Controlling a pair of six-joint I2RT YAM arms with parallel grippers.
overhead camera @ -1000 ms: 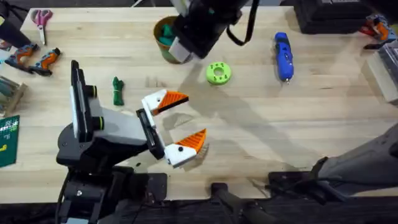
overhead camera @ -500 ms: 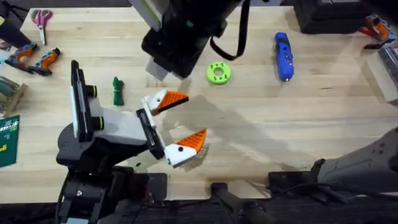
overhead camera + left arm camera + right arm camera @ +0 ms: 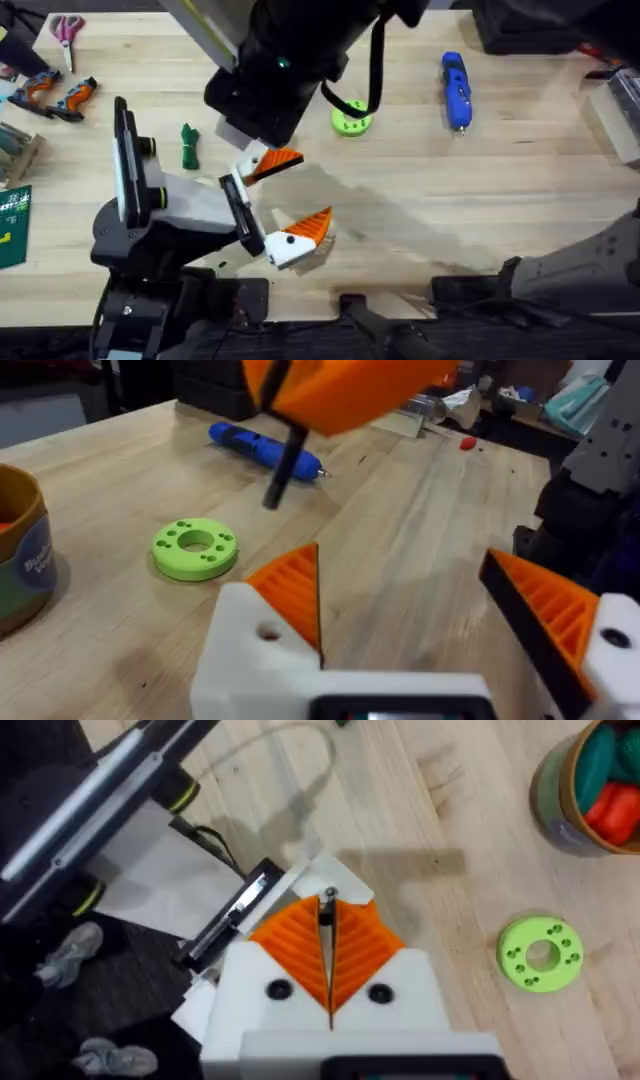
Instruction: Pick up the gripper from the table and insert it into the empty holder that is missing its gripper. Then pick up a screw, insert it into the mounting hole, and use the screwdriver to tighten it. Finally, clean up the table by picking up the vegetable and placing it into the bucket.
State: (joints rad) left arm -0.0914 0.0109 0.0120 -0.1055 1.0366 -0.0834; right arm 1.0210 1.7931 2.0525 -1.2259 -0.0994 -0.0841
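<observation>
Your right hand [image 3: 328, 920] pinches a thin dark screw [image 3: 283, 465] (left hand [image 3: 400, 560] sits spread apart); one wobble could drop it.

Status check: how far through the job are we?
Done: both fingers of the left gripper carry orange pads. In hand: the right gripper pinches a thin dark screw close by. Left: driving it with the blue screwdriver, lying on the table, then moving the green vegetable to the bucket.

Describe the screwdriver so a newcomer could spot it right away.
Look at the far right part of the wooden table, past the lime green disc. The screwdriver lies there alone: bright blue, pen-shaped, with a thin metal tip, the one blue tool on the wood.
</observation>
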